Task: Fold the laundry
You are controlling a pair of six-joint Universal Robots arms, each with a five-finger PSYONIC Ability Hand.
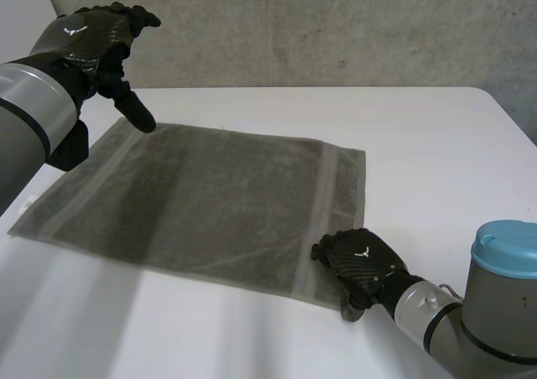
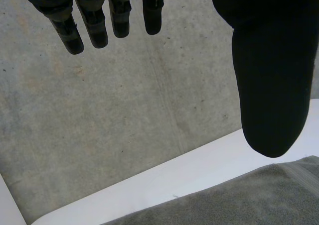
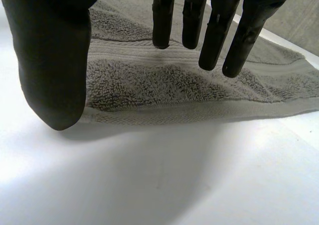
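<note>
A grey towel (image 1: 218,203) is spread flat and unfolded on the white desk (image 1: 436,144), and no fold is yet made. The left robot hand (image 1: 96,39) is held above the towel's far left corner, fingers straight and thumb pointed down, open and holding nothing; the thumb tip is clear of the cloth. The right robot hand (image 1: 361,260) is set low at the near right corner. In its wrist view, straight fingers (image 3: 214,36) are seen over the hem and the thumb (image 3: 50,60) over bare desk just beside the edge, so it is open too and nothing is pinched. 3 slips can be foreseen. Because the cloth lies close against a smooth top, the hem could be pushed and bunched rather than caught when the right robot hand is closed. A shallow pinch on thick terry could be lost as the corner is raised. If only 1 corner is lifted while the other is left free, the towel could be dragged askew and the fold laid crooked. The desk is smooth, with a rounded far corner, and it is backed by a rough grey concrete wall (image 1: 294,27).
</note>
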